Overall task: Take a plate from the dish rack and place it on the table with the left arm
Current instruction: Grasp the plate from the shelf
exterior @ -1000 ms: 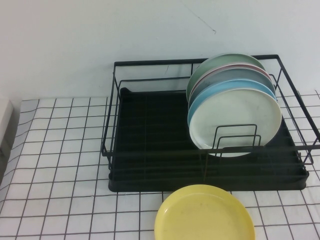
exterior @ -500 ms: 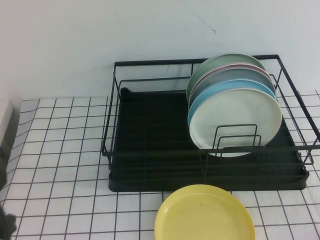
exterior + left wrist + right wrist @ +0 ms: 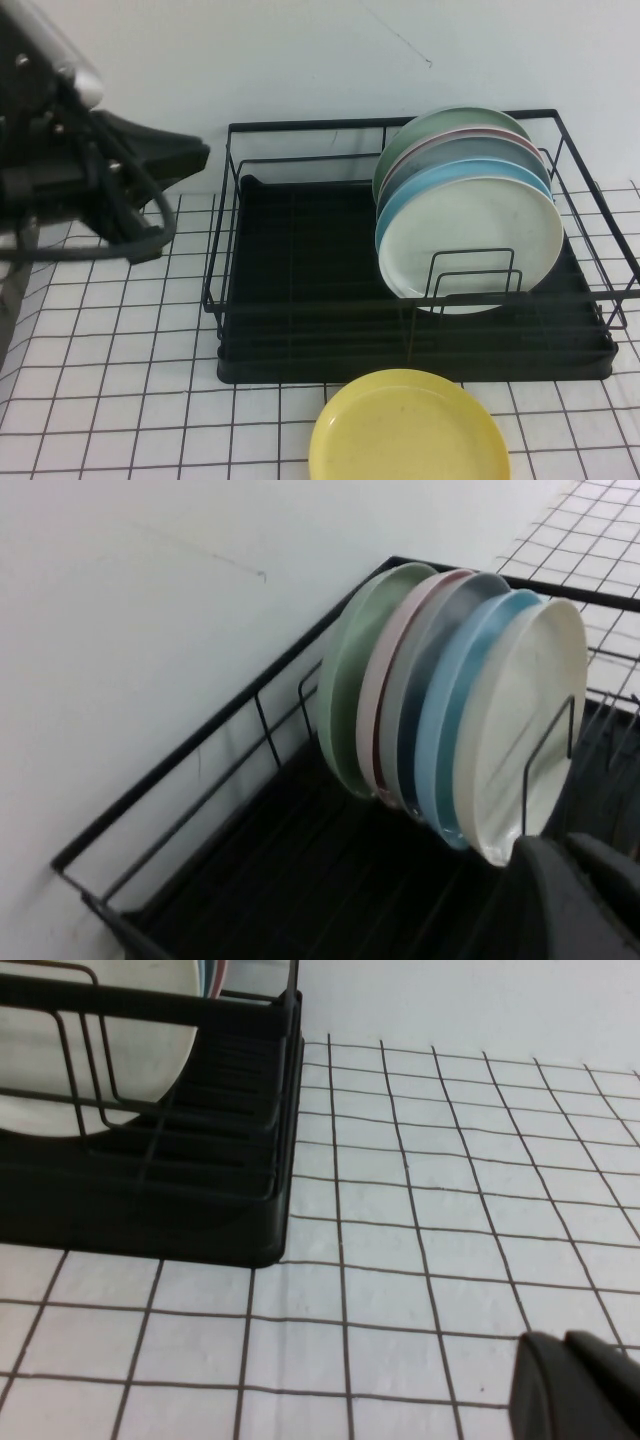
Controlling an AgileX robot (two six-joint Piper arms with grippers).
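The off-white plate [image 3: 470,245] stands upright at the front of a row of plates in the right half of the black dish rack [image 3: 300,330]. It also shows in the left wrist view [image 3: 525,730] and partly in the right wrist view [image 3: 60,1070]. My left arm reaches in from the upper left, and its gripper [image 3: 195,155] hangs left of the rack's back corner, well apart from the plates. In its wrist view the left gripper [image 3: 562,848] looks shut and empty. My right gripper [image 3: 562,1345] is shut and empty, low over the grid-cloth table [image 3: 400,1260] beside the rack [image 3: 150,1200].
Behind the off-white plate stand a light blue plate [image 3: 400,205], then grey, pink and green ones. A yellow plate [image 3: 408,430] lies flat on the table [image 3: 120,350] in front of the rack. A white wall stands close behind.
My left arm has swung up from the lower left edge into the upper left of the high view, toward the rack. The plates have not moved.
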